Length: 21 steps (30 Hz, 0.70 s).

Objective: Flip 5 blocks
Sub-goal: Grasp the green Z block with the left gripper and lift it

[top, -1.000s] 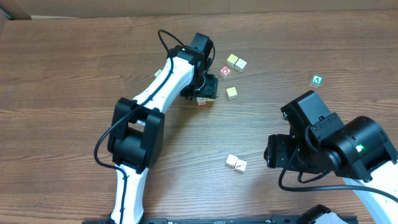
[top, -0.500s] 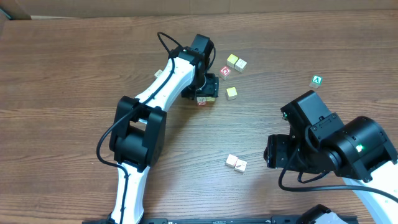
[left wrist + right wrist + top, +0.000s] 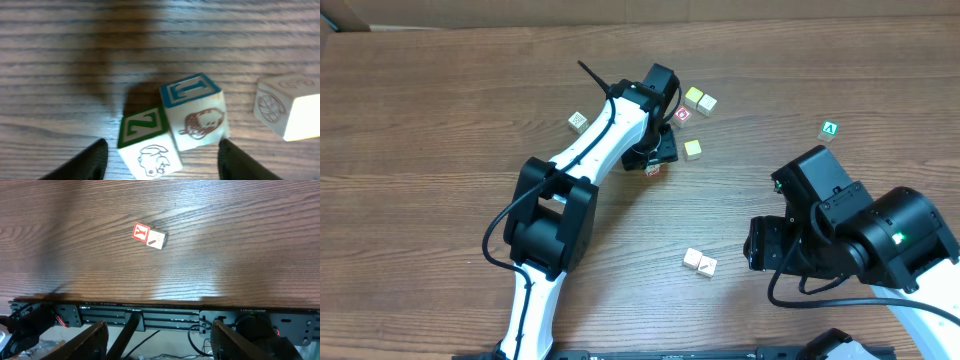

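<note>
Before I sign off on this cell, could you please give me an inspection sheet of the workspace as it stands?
Surface: wood-grain table; no spills seen.
Job's things: two touching printed blocks framed by the fingers of the left gripper; block pair near the front edge; lone block left of the arm.
Clutter: green "A" cube, off alone.
Grippers: left gripper open, nothing gripped; right gripper open, empty.
Cables: black cable arching off the left arm; wiring below the front edge.
Surroundings: metal rail under the table front.
</note>
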Each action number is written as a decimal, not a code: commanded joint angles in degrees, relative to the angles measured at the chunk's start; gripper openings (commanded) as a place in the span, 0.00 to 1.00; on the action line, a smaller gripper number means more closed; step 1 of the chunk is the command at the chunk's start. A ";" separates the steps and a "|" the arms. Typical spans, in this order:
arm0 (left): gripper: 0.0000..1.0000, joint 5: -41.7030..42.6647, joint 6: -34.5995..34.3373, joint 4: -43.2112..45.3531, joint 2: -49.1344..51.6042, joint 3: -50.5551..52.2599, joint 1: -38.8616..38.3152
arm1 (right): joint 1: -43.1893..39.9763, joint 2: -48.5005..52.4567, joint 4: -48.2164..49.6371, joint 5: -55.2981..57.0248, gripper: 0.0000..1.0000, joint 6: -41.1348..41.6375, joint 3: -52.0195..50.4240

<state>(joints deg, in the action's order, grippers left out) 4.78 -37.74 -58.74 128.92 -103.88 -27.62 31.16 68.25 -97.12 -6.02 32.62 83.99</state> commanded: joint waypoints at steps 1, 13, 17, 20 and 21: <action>0.49 -1.66 -1.09 -0.11 1.09 -1.27 0.17 | 0.07 -0.74 0.07 -0.70 0.66 -1.22 -0.13; 0.55 -3.85 5.14 0.59 1.44 0.33 0.22 | 0.07 -0.74 0.07 -3.15 0.66 -1.62 -0.13; 0.54 -2.75 12.28 1.14 2.78 0.33 0.22 | 0.07 -0.74 0.07 -4.46 0.66 -1.64 -0.13; 0.48 -1.49 15.69 0.63 3.98 0.33 0.20 | 0.07 -0.74 0.07 -4.63 0.66 -1.62 -0.13; 0.45 -1.20 16.22 0.35 4.52 0.33 0.20 | 0.07 -0.74 0.07 -4.61 0.66 -1.62 -0.13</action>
<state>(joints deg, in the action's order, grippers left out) 2.35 -27.51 -57.71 131.02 -103.85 -27.62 31.16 68.25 -97.14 -9.85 31.46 83.99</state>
